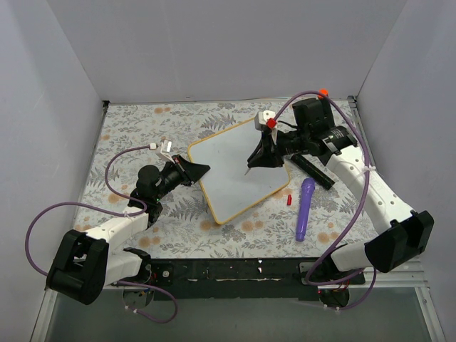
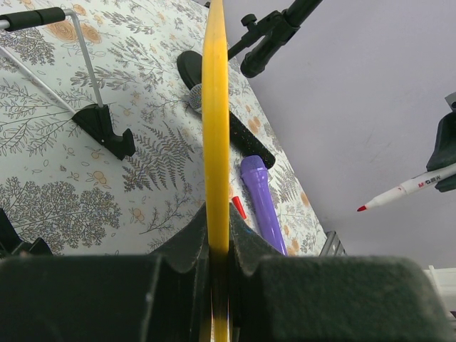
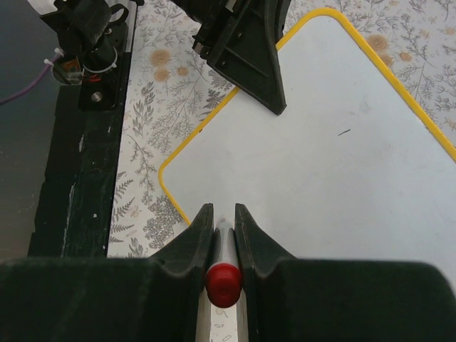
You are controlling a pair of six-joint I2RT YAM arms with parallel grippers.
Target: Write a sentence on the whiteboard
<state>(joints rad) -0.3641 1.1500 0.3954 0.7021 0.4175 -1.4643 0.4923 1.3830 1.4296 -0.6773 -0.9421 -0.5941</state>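
Top view: the whiteboard (image 1: 239, 171) is held skewed above the floral table (image 1: 142, 121). The left gripper (image 1: 202, 169) is at the board's left edge and the right gripper (image 1: 255, 161) is over its right half.

Left wrist: the fingers are clamped on the board's yellow frame, seen edge-on. A red-tipped marker (image 2: 407, 188) is in the air to the board's right.

Right wrist: the fingers are pinched on the marker above the board's near corner. The board face is white with one dark fleck (image 3: 344, 132).

Setting: robot test cell, laboratory type. Evidence: plain pale partition walls (image 1: 214, 50) on three sides; table under a floral-print cover (image 1: 135, 121) (oddly homely); left arm (image 1: 121, 228) and right arm (image 1: 377, 192) bolted to a black base rail (image 1: 228, 271); purple cables (image 1: 92, 204) looped loose.
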